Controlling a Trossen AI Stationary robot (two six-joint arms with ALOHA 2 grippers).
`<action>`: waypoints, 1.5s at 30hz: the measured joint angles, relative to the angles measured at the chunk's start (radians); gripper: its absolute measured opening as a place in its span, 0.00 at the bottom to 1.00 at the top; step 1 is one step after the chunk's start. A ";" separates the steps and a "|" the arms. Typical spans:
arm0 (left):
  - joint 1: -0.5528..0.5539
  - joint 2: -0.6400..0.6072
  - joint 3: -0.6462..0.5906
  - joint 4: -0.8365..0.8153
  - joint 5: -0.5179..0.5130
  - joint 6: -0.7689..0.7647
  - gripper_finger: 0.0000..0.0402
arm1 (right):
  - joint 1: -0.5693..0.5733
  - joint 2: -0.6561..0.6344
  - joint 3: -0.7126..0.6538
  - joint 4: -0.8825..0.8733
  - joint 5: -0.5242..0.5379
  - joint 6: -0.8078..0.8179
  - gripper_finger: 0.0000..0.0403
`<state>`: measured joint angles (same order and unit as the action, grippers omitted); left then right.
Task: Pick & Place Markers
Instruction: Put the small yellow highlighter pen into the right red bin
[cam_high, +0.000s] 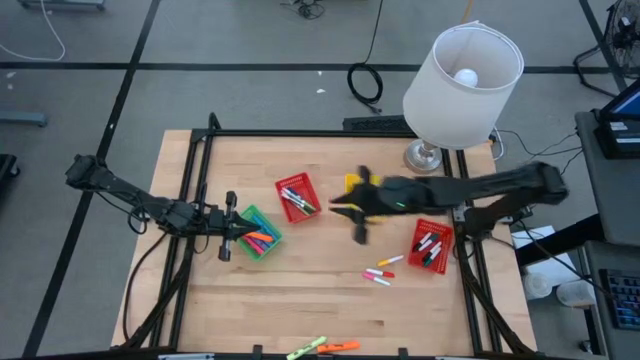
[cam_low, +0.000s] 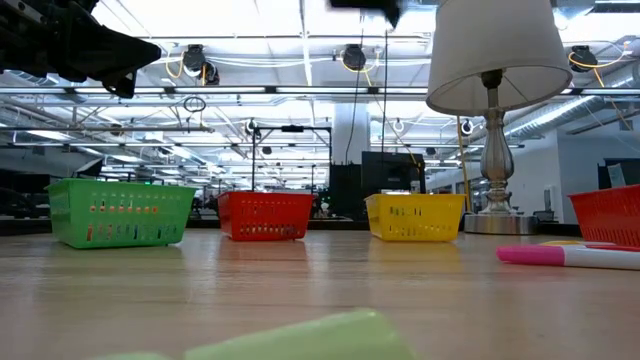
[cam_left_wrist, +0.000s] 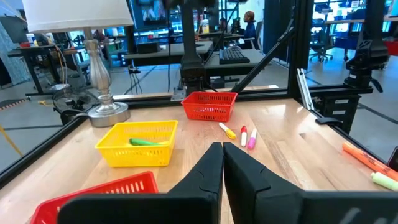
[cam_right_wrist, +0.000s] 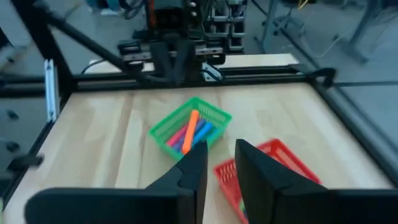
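1. The right arm reaches left across the table's middle, its gripper (cam_high: 345, 210) held above the wood, fingers parted and empty.
2. The left gripper (cam_high: 232, 229) waits clenched beside the green basket (cam_high: 260, 233).
3. Markers (cam_high: 380, 272) lie loose on the table just nearer than the right gripper; others fill the baskets.

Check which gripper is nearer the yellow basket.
Right. The right gripper hovers right beside the yellow basket; the left gripper sits far off by the green basket.
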<state>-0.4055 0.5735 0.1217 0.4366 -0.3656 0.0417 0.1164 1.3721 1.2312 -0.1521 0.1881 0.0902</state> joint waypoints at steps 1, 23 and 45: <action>0.000 0.000 0.000 0.000 0.000 -0.001 0.05 | 0.037 -0.043 0.000 -0.057 0.053 0.001 0.16; 0.000 0.000 0.000 -0.002 0.000 -0.007 0.05 | 0.471 0.081 -0.001 -0.865 0.134 0.411 0.08; 0.000 0.000 0.000 -0.050 -0.001 -0.017 0.05 | 0.297 0.182 -0.302 -0.615 -0.141 0.212 0.38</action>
<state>-0.4053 0.5739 0.1219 0.3864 -0.3668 0.0250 0.4134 1.5545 0.9296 -0.7667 0.0471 0.3020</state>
